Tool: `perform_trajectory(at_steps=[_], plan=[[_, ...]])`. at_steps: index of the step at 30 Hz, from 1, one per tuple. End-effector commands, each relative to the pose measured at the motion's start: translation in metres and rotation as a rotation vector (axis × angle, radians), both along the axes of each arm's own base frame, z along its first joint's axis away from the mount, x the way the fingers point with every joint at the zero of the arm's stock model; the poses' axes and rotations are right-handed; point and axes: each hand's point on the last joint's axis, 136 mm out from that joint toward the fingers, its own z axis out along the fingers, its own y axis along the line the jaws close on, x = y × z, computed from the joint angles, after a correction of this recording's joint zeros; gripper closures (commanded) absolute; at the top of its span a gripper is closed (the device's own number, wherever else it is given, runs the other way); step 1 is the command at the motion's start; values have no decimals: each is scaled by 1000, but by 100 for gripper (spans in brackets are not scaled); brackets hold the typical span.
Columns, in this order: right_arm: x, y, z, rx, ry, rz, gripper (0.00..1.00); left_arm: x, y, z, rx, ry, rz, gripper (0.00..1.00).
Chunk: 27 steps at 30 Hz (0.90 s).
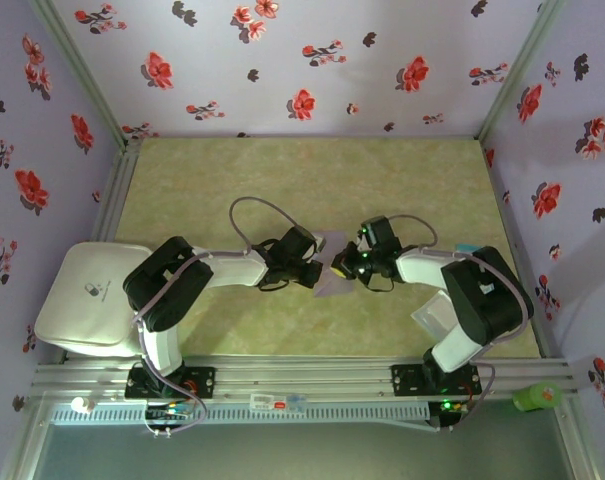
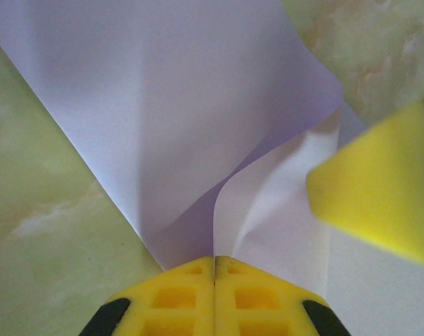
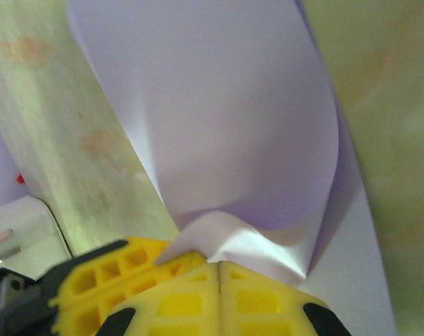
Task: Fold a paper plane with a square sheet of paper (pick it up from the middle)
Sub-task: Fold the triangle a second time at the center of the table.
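Observation:
The square sheet of paper [image 1: 333, 278] is pale lavender and lies mid-table between both arms, one flap curling up off the green surface. In the left wrist view the sheet [image 2: 183, 105] bends upward, and my left gripper [image 2: 214, 269] is shut on its lifted edge. My right gripper [image 3: 219, 273] is shut but empty, just over the sheet [image 3: 219, 105]. From above, the left gripper [image 1: 317, 270] and right gripper [image 1: 340, 265] nearly touch tip to tip. A yellow right fingertip [image 2: 380, 196] shows beside the left jaws. The paper plane is out of view.
A white pad [image 1: 92, 295] lies at the near left. A translucent plastic square [image 1: 432, 315] and a small light-blue card [image 1: 469, 247] sit by the right arm. A green object [image 1: 537, 397] rests on the front rail. Floral walls enclose the table.

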Motion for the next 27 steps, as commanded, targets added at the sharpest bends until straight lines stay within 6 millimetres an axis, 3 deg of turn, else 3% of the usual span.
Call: perform_trajectory(at_steps=[1,5,10,12,15,20,22,27], plan=[[8,-14,-5,-45,0,-23,100,-10,18,-29,103,62,-9,95],[7,-17,-18,-47,37,-28,100,-9,18,-28,105,60,-11,95],[-8,-37,-47,-125,114,-72,100,-10,18,-29,107,64,-12,95],[-10,-43,-51,-145,125,-88,100,-11,19,-29,110,65,-15,95],[-6,-45,-43,-141,112,-93,100,-11,20,-30,112,68,-15,95],[12,-25,2,-25,10,-50,100,-12,19,-30,111,68,-15,95],[16,-22,11,-12,-12,-44,100,-11,19,-30,112,68,-17,95],[17,-23,0,-47,16,-28,100,-10,17,-30,111,68,-18,95]])
